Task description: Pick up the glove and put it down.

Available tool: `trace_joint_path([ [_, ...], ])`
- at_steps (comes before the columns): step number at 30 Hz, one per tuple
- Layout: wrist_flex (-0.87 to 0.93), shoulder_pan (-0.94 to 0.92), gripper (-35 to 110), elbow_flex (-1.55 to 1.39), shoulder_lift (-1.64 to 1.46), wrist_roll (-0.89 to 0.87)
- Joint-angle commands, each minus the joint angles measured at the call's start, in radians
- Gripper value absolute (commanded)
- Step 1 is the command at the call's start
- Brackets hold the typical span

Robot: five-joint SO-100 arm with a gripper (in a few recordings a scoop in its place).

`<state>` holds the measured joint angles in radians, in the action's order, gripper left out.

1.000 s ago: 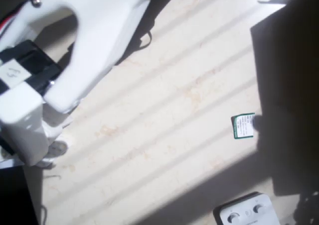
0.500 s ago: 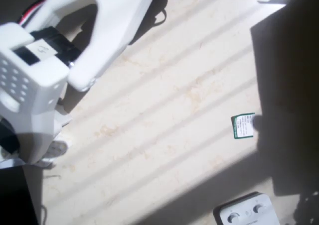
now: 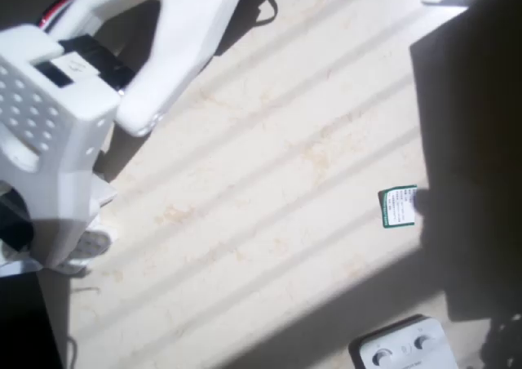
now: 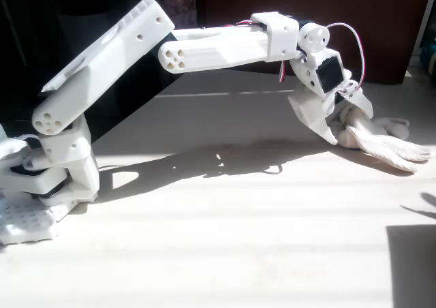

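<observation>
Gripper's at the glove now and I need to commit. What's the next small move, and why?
Probably close slowly. In the fixed view the gripper looks open at the glove, whose pale fingers trail on the table; a small raise after that would show whether the grip holds.

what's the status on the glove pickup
Gripper down at the table, open around one end of the glove. Glove fingers trailing on the surface. Nothing in the way.

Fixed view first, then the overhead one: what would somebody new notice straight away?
In the fixed view, the white arm stretches from its base at left to the right, where the gripper is down on the pale glove, whose fingers trail right across the sunlit table. In the overhead view, a small green-and-white card lies alone at the shadow's edge.
</observation>
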<state>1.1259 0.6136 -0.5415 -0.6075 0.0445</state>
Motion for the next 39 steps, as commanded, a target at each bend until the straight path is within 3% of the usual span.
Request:
trace_joint_path([
  [1,-0.009,0.017,20,0.041,0.000,0.008],
  [6,-0.009,0.020,-2,0.041,0.005,0.009],
  [18,-0.008,0.015,0,0.043,-0.021,0.009],
  [27,0.011,-0.043,0,0.029,-0.288,0.009],
  [39,0.230,-0.264,0,0.040,-0.451,0.012],
])
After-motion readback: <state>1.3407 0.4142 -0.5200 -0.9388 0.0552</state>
